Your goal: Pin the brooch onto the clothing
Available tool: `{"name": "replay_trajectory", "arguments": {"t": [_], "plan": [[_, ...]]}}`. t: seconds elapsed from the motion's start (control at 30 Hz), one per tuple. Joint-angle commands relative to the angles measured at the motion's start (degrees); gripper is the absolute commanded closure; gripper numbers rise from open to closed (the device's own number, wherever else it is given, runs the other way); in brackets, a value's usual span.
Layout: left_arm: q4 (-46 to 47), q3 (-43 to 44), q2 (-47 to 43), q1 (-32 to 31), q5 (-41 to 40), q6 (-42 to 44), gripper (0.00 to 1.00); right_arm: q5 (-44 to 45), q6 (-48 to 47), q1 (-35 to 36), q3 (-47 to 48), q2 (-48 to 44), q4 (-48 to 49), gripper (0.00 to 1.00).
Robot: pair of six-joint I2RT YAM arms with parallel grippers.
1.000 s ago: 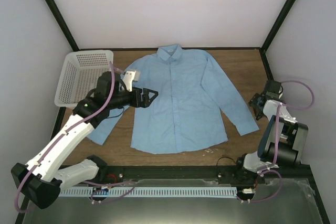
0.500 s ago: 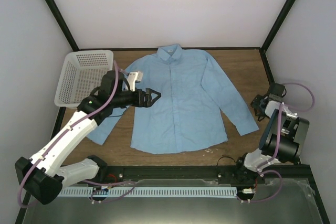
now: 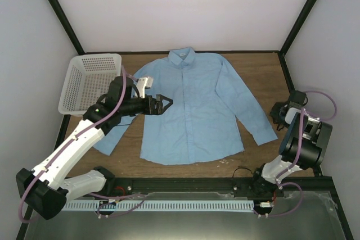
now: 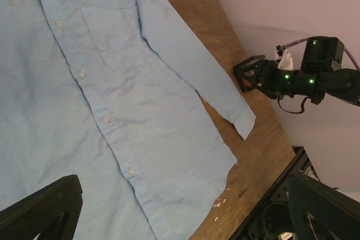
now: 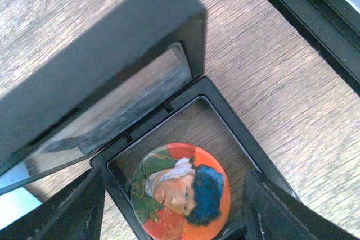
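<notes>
Brooch face-up in open black box

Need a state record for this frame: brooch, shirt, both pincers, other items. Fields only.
brooch: lying in the open black box, not on the shirt
black box: lid up, on the table right of the shirt
shirt: spread flat, front up
left pincer: open, over the shirt, holding nothing
right pincer: open, over the box, a finger on either side
basket: white mesh, far left
pinning: not yet done
</notes>
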Motion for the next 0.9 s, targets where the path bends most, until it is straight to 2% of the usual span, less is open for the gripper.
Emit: {"name": "replay_trajectory", "arguments": {"t": [0.0, 0.17, 0.37, 0.5, 0.67, 0.87], "plan": [[1.4, -0.5, -0.6, -0.3, 0.7, -0.5, 0.0, 0.3, -0.2, -0.8, 1.4, 0.3, -0.4, 0.41], [1.4, -0.5, -0.2, -0.3, 1.2, -0.2, 0.0, 1.0, -0.3, -0.8, 1.6, 0.3, -0.6, 0.46], [1.7, -0.7, 0.4, -0.3, 1.7, 0.2, 0.0, 1.7, -0.4, -0.8, 1.4, 0.0, -1.0, 0.41], [1.9, -0.7, 1.1, -0.2, 2.1, 0.3, 0.0, 2.2, -0.6, -0.7, 0.7, -0.4, -1.2, 0.41], [2.0, -1.4, 0.8, -0.2, 2.1, 0.5, 0.0, 2.8, -0.8, -0.6, 0.9, -0.3, -1.5, 0.47], [2.0, -1.6, 0.7, -0.3, 2.1, 0.6, 0.0, 3.9, -0.8, 0.0, 1.1, 0.1, -2.1, 0.44]]}}
